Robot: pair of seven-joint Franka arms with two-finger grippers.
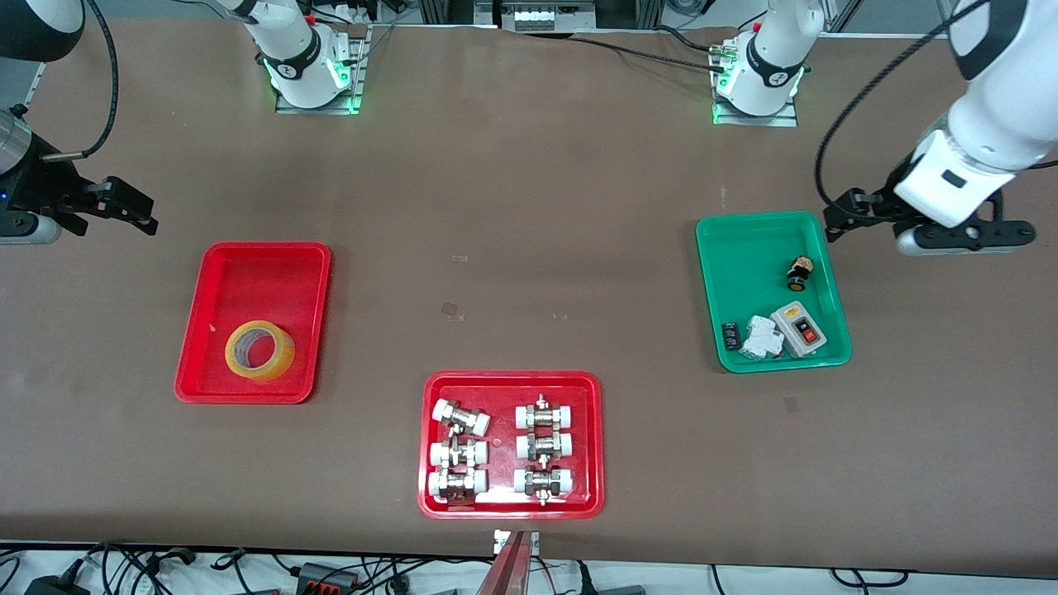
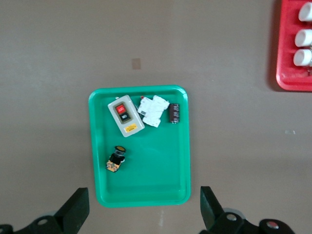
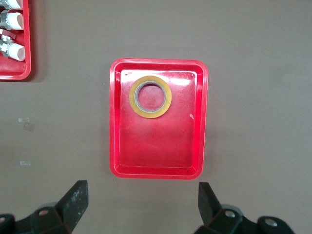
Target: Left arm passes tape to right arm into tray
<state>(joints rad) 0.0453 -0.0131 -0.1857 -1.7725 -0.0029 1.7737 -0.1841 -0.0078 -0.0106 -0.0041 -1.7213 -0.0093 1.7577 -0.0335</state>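
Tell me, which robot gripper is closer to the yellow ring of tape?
Right. The right gripper hangs open by the red plastic tray holding the yellow tape roll. The left gripper hangs open beside the green tray.

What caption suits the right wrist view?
Tape lies flat in the red tray; open right gripper hovers above.

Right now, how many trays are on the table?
3: the red tray holding the tape, toward the right arm's end; the fittings tray, nearest the front camera; the green tray, toward the left arm's end.
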